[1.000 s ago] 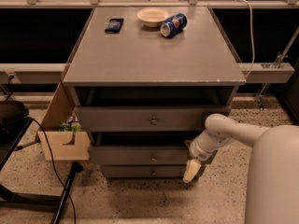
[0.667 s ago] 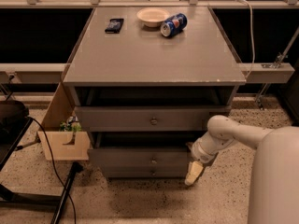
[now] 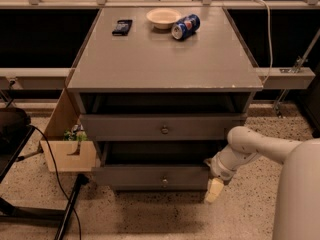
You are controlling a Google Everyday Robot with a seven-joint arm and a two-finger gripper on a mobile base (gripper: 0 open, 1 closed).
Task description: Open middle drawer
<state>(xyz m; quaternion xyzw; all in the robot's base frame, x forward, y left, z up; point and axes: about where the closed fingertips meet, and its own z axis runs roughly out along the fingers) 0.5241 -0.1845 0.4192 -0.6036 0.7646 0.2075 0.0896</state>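
The grey cabinet has stacked drawer fronts. The middle drawer is the lower front with a small round knob. It stands out from the cabinet, with a dark gap above it. The upper drawer with its own knob sits above. The lowest drawer is mostly hidden below the middle one. My gripper, cream-tipped on a white arm, is at the right end of the middle drawer's front, close to the floor.
On the cabinet top lie a black device, a cream bowl and a blue can on its side. A cardboard box stands against the cabinet's left side. Black cables and a stand lie at the lower left. My body fills the lower right.
The middle drawer's front has come out towards me and the dark gap above it has widened. My gripper has moved with its right end, slightly outward.
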